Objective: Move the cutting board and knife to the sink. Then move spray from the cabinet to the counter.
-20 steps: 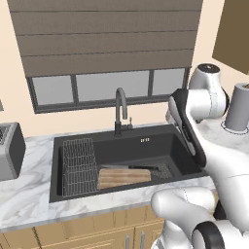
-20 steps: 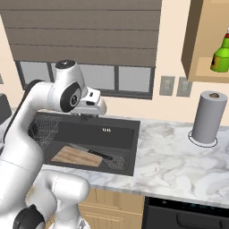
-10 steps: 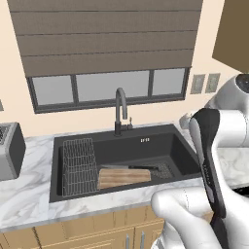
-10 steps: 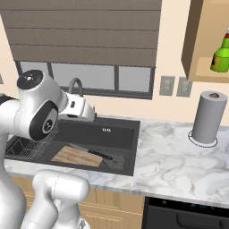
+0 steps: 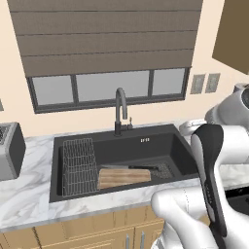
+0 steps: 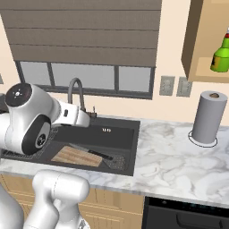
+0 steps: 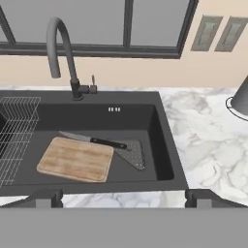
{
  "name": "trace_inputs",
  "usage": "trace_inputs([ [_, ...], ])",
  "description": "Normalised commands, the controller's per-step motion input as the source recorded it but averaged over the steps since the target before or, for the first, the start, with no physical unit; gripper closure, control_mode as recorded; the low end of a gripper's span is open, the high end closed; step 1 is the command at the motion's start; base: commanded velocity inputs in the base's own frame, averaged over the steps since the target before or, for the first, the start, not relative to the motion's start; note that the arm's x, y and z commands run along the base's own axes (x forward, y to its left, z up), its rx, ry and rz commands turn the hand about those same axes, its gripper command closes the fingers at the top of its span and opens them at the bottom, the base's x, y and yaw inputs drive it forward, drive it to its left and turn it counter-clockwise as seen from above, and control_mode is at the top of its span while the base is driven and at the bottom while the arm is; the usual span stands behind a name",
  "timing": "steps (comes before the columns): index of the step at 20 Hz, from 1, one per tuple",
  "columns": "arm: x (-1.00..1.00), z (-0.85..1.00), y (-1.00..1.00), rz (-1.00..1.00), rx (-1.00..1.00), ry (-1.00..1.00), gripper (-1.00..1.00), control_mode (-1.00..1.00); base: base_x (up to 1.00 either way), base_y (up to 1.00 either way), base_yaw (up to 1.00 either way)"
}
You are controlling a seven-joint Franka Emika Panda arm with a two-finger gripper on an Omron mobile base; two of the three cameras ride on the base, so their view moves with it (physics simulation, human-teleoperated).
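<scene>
The light-brown cutting board [image 7: 75, 159] lies flat on the floor of the black sink [image 7: 162, 145], also seen in the base views as the cutting board [image 5: 124, 176] [image 6: 74, 155]. The knife [image 7: 94, 140] rests along the board's far edge, its black handle over the drain grid; it shows too as the knife [image 5: 131, 167] [image 6: 96, 154]. My gripper [image 7: 123, 197] hangs open and empty above the sink's front rim, well clear of both. The green spray [image 6: 221, 56] stands in the wooden cabinet [image 6: 199, 40] niche, high on the right above the marble counter [image 6: 179, 152].
A wire rack [image 5: 78, 165] fills the sink's left part, and the gooseneck faucet [image 5: 120, 109] rises behind the basin. A grey paper towel roll [image 6: 208, 116] stands on the counter under the niche. A toaster [image 5: 7, 151] sits far left. A dark appliance front [image 6: 188, 214] lies below the counter.
My arm has swung back from over the sink toward the base and lower. The board and knife have stayed in the sink, and the gripper has stayed open.
</scene>
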Motion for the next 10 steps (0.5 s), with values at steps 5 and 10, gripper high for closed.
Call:
trace_inputs([
  [5,0.0,0.0,0.0,0.0,0.0,0.0,-1.0,-1.0,0.0,0.0,0.0],
  [10,-0.02,0.0,0.0,0.0,0.0,0.0,-1.0,1.0,-0.13,-0.01,-0.01],
])
